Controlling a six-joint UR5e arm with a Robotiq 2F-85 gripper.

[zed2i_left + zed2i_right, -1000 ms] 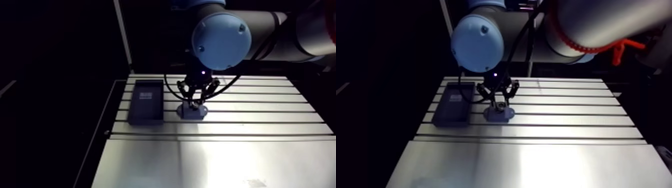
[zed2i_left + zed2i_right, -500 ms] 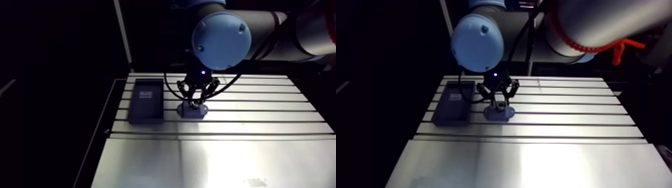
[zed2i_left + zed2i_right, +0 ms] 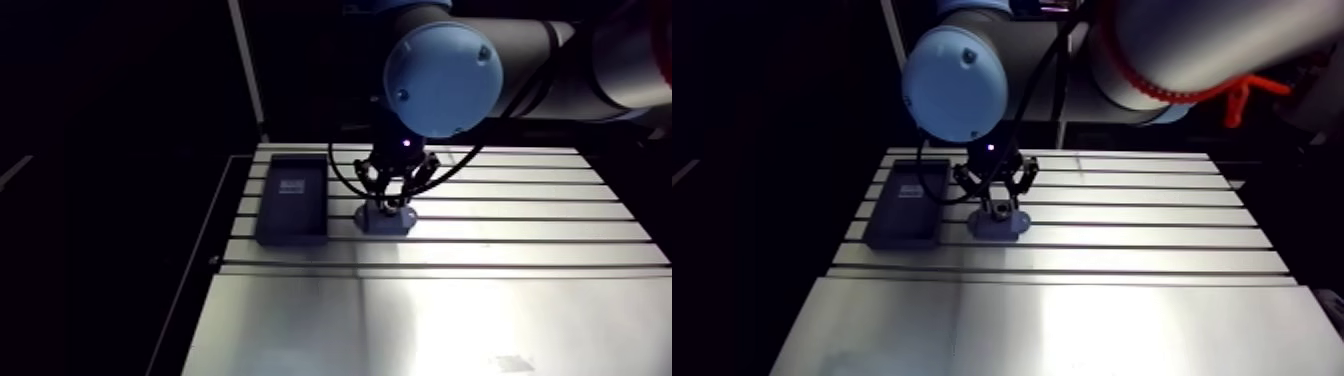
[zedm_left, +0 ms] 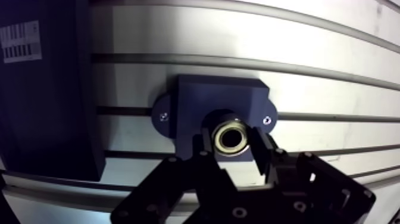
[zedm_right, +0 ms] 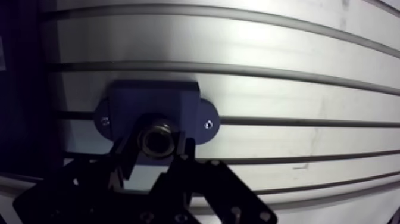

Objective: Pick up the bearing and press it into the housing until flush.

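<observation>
Two fingers (image 4: 262, 156) of the gripper (image 4: 233, 150) are shown narrowly parted and clamped on the bearing (image 4: 231, 137), a bright metal ring gripped by its outer wall so that its bore is left uncovered; the bearing is held directly over the round bore of the housing (image 4: 202, 98), a little above its mouth, not yet in it; the axis is kept vertical, presumably so that the ring may be driven in without cocking; the dark blue housing is laid flat on the slotted table (image 4: 250, 42) and appears to be fixed by two small screws (image 4: 165, 117) in its ears, so that a downward press can be resisted; the fingertips are seen still above the housing's upper face, so some downward travel is judged to be left before they foul it; a dark tray (image 3: 291, 238) is placed beside the housing, apart from it; bare table is left on the opposite side and towards the near edge, where withdrawal is unobstructed.
</observation>
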